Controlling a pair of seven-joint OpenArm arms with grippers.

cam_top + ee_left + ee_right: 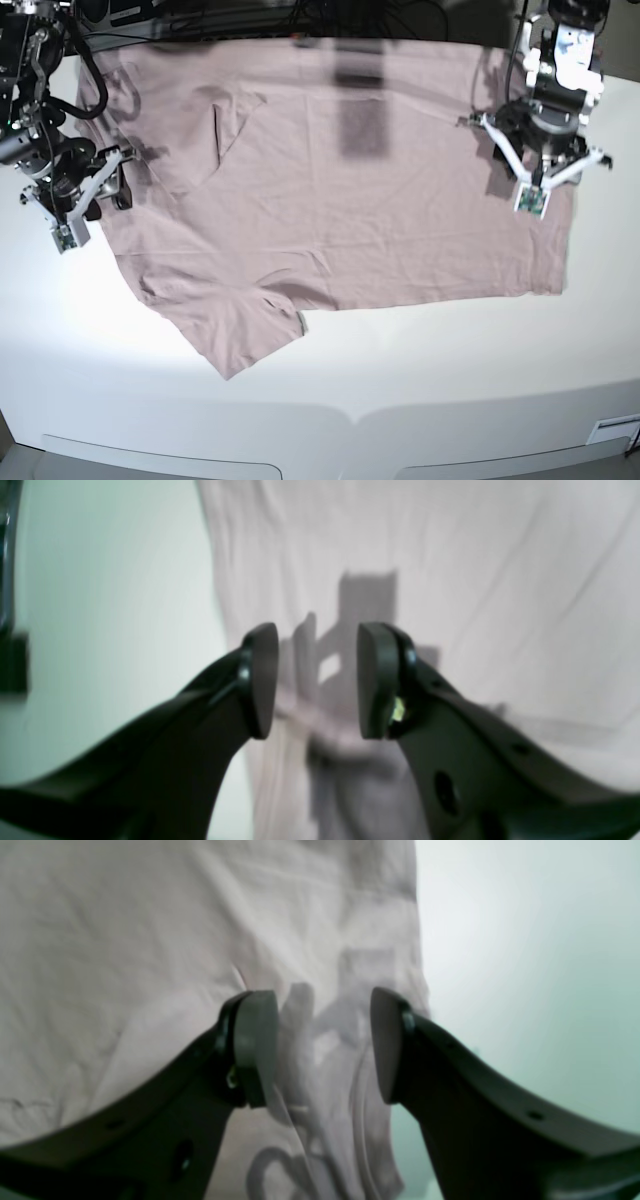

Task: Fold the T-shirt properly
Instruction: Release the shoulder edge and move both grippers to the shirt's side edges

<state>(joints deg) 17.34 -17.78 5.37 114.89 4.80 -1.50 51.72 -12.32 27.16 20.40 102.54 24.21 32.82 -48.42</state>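
The dusty-pink T-shirt [350, 200] lies spread on the white table [420, 380], with one sleeve [235, 335] pointing toward the front. My left gripper [317, 680] hangs open well above the cloth near the shirt's right-hand edge [560, 215]. Its shadow falls on the fabric [450, 580], and a stitched band runs under the jaws. My right gripper [322, 1045] is open too, over the wrinkled fabric [125, 965] at the shirt's left-hand edge [115, 200]. Neither gripper has cloth pinched between its pads. In the base view the right gripper's fingertips show.
Dark cables and equipment [230, 15] line the back edge of the table. Bare white tabletop [110, 580] lies beside each gripper [525, 965]. A dark object [12, 665] sits at the left border of the left wrist view. The table's front edge [350, 415] curves below the shirt.
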